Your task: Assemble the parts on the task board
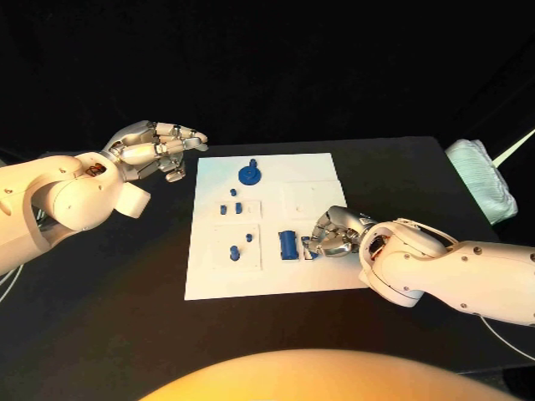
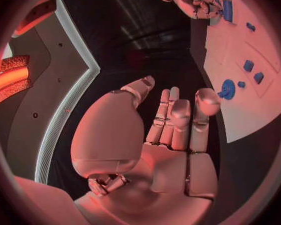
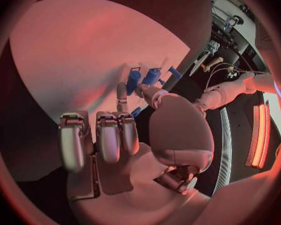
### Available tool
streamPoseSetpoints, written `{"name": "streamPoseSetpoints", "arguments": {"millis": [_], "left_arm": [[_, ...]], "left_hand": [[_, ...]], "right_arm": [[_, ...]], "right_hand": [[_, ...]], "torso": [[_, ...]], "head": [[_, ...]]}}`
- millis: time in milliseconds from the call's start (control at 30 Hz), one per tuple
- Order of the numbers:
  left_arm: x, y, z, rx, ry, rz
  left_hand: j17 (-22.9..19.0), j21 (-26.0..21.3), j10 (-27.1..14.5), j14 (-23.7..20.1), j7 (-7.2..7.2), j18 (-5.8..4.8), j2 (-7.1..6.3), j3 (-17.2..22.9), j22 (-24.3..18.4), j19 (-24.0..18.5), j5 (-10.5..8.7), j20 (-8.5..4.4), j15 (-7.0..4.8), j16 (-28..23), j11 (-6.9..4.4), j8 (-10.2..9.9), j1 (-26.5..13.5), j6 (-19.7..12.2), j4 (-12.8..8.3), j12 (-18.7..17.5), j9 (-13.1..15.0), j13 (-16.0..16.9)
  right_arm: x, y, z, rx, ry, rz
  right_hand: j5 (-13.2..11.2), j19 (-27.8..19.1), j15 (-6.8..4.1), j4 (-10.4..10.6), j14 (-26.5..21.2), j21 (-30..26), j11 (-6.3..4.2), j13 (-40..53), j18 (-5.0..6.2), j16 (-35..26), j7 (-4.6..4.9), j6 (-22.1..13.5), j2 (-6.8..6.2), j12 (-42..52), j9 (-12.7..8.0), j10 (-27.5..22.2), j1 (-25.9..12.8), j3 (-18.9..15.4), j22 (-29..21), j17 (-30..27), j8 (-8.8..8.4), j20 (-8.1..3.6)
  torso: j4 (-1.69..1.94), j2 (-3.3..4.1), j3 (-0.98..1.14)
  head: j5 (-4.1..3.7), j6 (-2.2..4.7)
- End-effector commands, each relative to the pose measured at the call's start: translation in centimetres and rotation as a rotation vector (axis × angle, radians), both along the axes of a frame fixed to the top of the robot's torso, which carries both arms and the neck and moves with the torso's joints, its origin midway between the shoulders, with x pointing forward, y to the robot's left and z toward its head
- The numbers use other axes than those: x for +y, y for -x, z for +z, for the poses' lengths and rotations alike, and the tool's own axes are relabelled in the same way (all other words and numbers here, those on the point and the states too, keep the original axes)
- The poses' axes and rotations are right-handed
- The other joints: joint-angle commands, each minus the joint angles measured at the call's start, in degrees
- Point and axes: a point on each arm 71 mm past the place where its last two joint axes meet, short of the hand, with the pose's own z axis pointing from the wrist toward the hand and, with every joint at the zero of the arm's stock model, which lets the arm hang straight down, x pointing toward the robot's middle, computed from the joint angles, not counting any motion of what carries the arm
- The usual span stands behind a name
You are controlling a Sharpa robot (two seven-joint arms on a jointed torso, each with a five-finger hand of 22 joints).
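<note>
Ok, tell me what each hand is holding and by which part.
The left hand holds nothing, beside the task board. The right hand is on the board by a blue part; its fingers hold a small blue piece.

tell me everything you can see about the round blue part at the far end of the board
The round blue part is a flat disc with a short stem standing up from it, in a solid matte blue that looks like plastic. It sits on the white task board near its far edge, apart from the smaller blue pieces closer in. Nothing touches it: the left robot hand hovers off the board's far left corner, and the right robot hand is down by the near pieces. The left wrist view shows the disc and stem too.
</note>
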Motion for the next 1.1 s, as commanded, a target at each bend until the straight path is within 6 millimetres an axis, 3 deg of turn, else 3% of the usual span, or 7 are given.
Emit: {"name": "streamPoseSetpoints", "arguments": {"millis": [33, 233, 433, 733, 1100], "left_arm": [[-0.2, 0.1, 0.1, 0.003, 0.008, -0.018], [-0.2, 0.1, 0.0, 0.004, 0.007, -0.018], [-0.1, 0.1, 0.0, 0.004, 0.006, -0.017], [-0.1, 0.1, 0.0, 0.005, 0.005, -0.016], [-0.1, 0.0, 0.0, 0.006, 0.004, -0.015]], "left_hand": [[0.0, -0.1, -0.1, -0.3, -0.03, -0.88, 0.13, -0.1, 0.0, -0.3, -0.09, 0.02, -0.04, 0.1, 0.05, 0.2, 0.6, -0.2, 0.3, -0.2, 0.0, -0.1], [0.0, -0.1, -0.1, -0.3, -0.03, -0.88, 0.13, -0.1, 0.0, -0.3, -0.09, 0.02, -0.04, 0.1, 0.05, 0.2, 0.6, -0.2, 0.3, -0.2, 0.0, -0.1], [0.0, -0.1, -0.1, -0.3, -0.03, -0.88, 0.13, -0.1, 0.0, -0.3, -0.09, 0.02, -0.04, 0.1, 0.05, 0.2, 0.6, -0.2, 0.3, -0.2, 0.0, -0.1], [0.0, -0.1, -0.1, -0.4, -0.05, -0.88, 0.24, -0.1, 0.0, -0.3, -0.08, 0.02, -0.04, 0.1, 0.04, 0.2, 0.7, -0.2, 0.4, -0.2, 0.0, -0.1], [0.0, -0.1, -0.1, -0.4, -0.05, -0.88, 0.24, -0.1, 0.0, -0.3, -0.08, 0.02, -0.04, 0.1, 0.04, 0.2, 0.7, -0.2, 0.4, -0.2, 0.0, -0.1]], "right_arm": [[0.4, 0.2, -0.1, 0.012, -0.001, 0.021], [0.4, 0.3, 0.0, 0.004, -0.009, 0.017], [0.3, 0.3, 0.0, 0.002, -0.012, 0.017], [0.1, 0.4, 0.1, 0.004, -0.010, 0.016], [-0.6, 0.4, 0.2, -0.007, -0.006, 0.015]], "right_hand": [[-0.1, 5.7, -0.49, 0.1, 6.1, 0.0, -0.35, 15.1, -1.00, 0.3, -1.27, 1.7, 0.14, 0.3, -0.1, 6.2, -0.7, 0.4, 14.7, 15.1, -0.14, -0.50], [-2.0, 5.8, -0.43, 2.7, 6.1, 0.2, -0.27, 15.1, -1.05, 0.3, -1.18, 1.8, -0.11, 0.3, -0.1, 6.2, -5.4, -0.8, 14.8, 15.1, 0.13, -0.49], [-4.7, 5.8, -0.41, 4.0, 6.1, 0.2, -0.24, 15.1, -1.05, 0.3, -1.15, 1.9, -0.77, 0.3, -0.1, 6.2, -7.9, -1.7, 14.8, 15.1, 0.25, -0.48], [-4.8, 5.7, -0.41, 4.0, 6.1, 0.0, -0.24, 15.1, -1.01, 0.3, -1.16, 1.9, -0.88, 0.3, -0.2, 6.2, -8.0, -1.8, 14.7, 15.1, 0.25, -0.48], [-6.8, 5.6, -0.44, 2.4, 6.1, -0.5, -0.23, 15.0, -0.91, 0.3, -1.12, 1.4, -2.06, 0.2, -0.2, 6.1, -6.8, -1.8, 14.6, 15.1, 0.25, -0.49]], "torso": [[-0.01, 0.03, 0.02], [-0.08, 0.01, 0.02], [-0.06, 0.01, 0.04], [-0.08, 0.00, 0.03], [-0.10, 0.01, 0.05]], "head": [[0.03, -0.03], [0.14, -0.03], [0.21, -0.05], [0.22, -0.07], [0.18, 0.09]]}}
